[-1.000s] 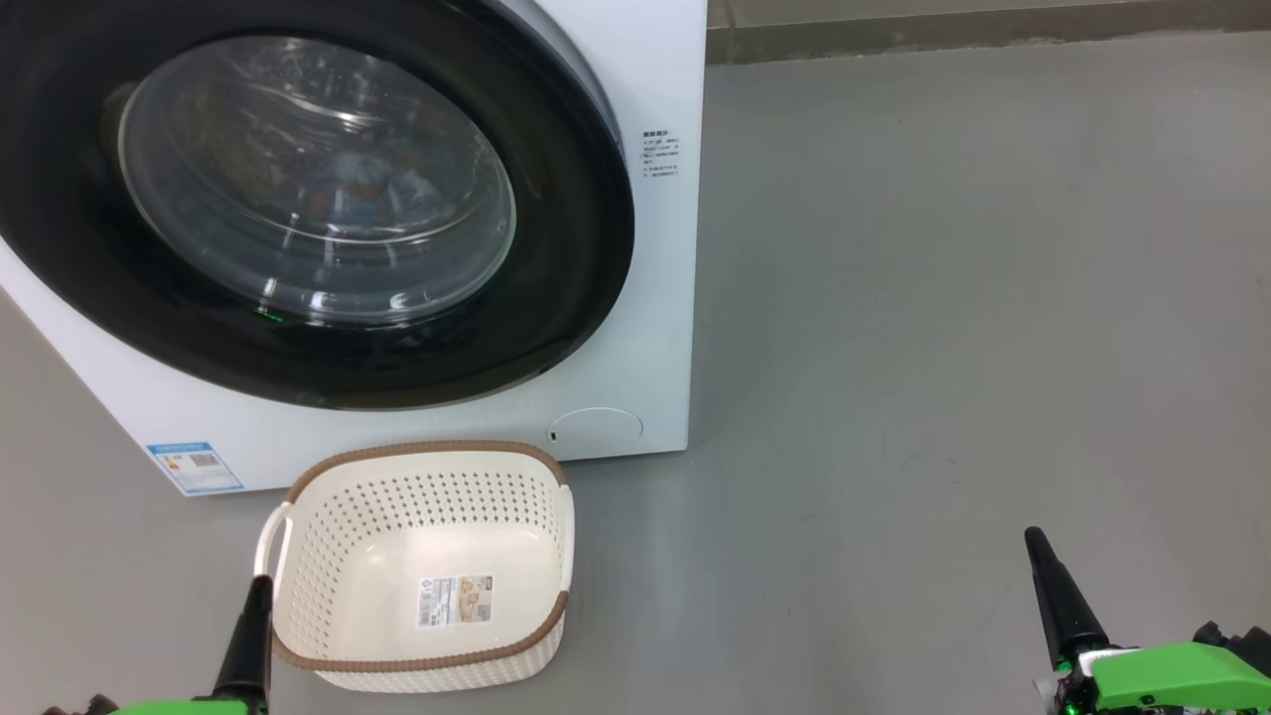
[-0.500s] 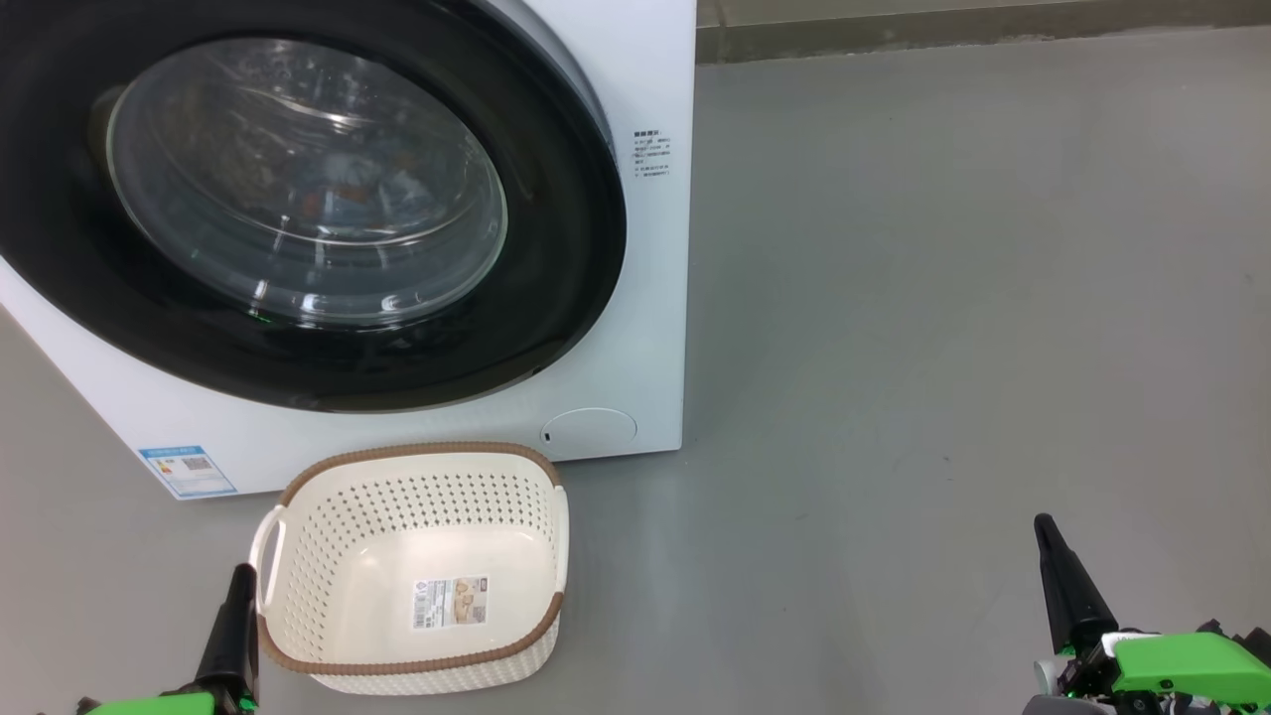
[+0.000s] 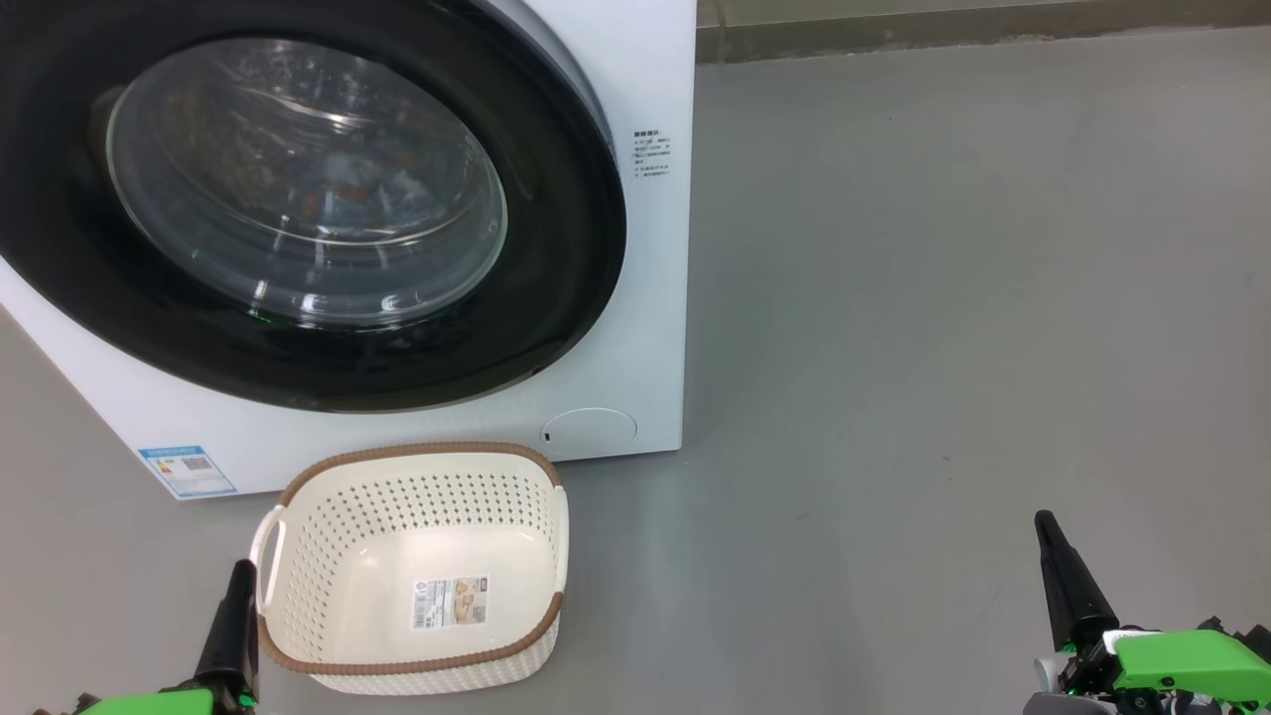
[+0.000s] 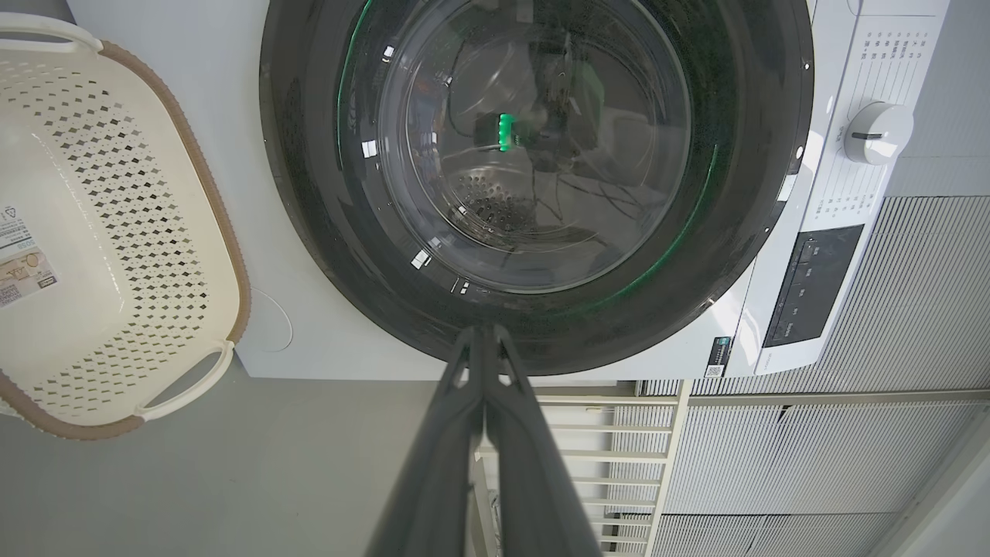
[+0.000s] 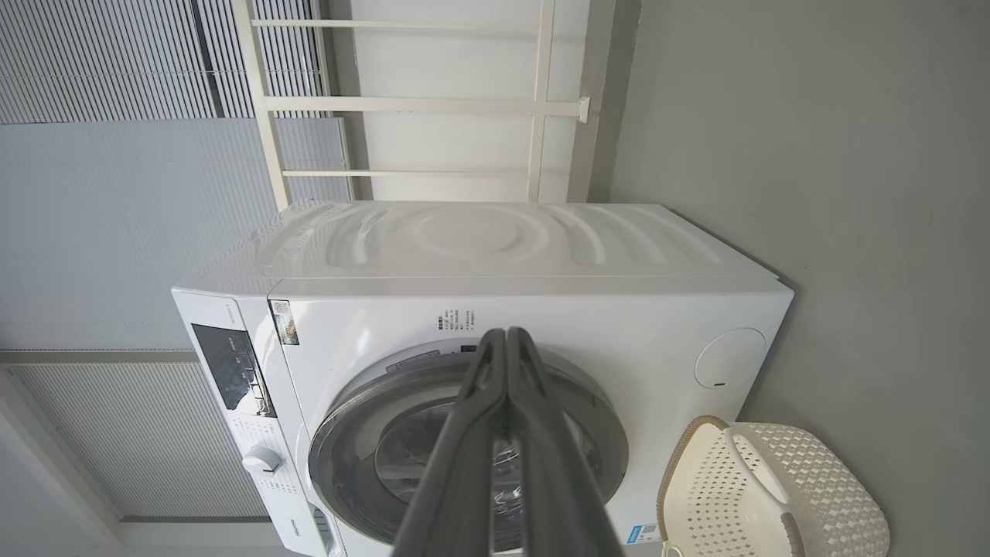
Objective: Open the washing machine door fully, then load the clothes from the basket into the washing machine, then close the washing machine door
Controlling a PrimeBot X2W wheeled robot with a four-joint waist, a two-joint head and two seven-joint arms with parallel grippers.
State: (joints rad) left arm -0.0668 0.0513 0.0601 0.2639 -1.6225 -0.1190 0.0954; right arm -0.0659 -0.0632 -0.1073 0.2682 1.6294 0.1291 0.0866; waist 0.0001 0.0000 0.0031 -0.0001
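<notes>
Both empty, pinched closed: left gripper, right gripper.
We could bump the cream perforated plastic basket beside our left fingers.

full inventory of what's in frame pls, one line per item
washer: 1, white, on the floor behind the basket
door: 1, black rim with clear glass, washer front, closed
clothes: count unclear, blue and orange patches, behind the door glass
basket: 1, cream with brown rim, on the floor before the washer
label: 1, paper, basket bottom
sticker: 1, blue, washer front, lower left
flap: 1, white, round, washer front, lower right
dial: 1, white, control panel
floor: 1, grey
left tool: 1, dark fingers, shut, empty, beside the basket's left handle
right tool: 1, dark fingers, shut, empty, over bare floor at the right
</notes>
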